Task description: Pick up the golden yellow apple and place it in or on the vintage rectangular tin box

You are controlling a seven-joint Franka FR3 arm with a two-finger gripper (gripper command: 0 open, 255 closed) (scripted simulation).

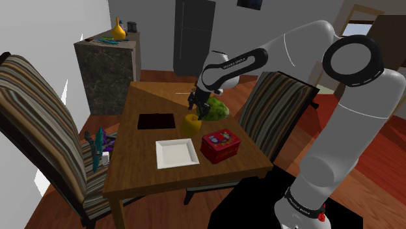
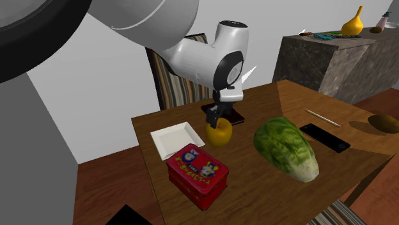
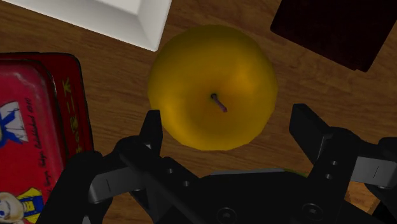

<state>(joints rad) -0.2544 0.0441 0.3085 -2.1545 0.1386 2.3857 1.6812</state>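
One yellow apple [image 3: 213, 86] sits stem-up on the wooden table [image 1: 140, 172]. The black gripper [image 3: 229, 125] hangs directly over it. Its fingers [image 3: 153, 130] are spread wide, wider than the fruit, one to each side, and neither is seen to press it. In the second exterior view the fingertips are level with the apple's top; contact cannot be told. Red rectangular tin box [image 2: 197, 174], cartoon figures on its lid, lies just beside the apple with a strip of bare wood between them. White square plate [image 1: 177, 153] lies flat next to the tin, one corner close to the apple. Dark square mat [image 1: 157, 121] lies on the far side of the apple from the tin. Green lettuce head [image 2: 286, 147] rests near the apple, toward the second exterior view's right. Past the lettuce are a black phone [image 2: 325, 137] lying flat, a thin pale stick [image 2: 323, 117], and a brown oval object [image 2: 383, 123] near the table's edge. Striped chairs [image 1: 39, 123] stand at the table. Yellow gourd-shaped vase [image 1: 118, 29] stands on a stone-patterned counter [image 1: 104, 75] beyond.
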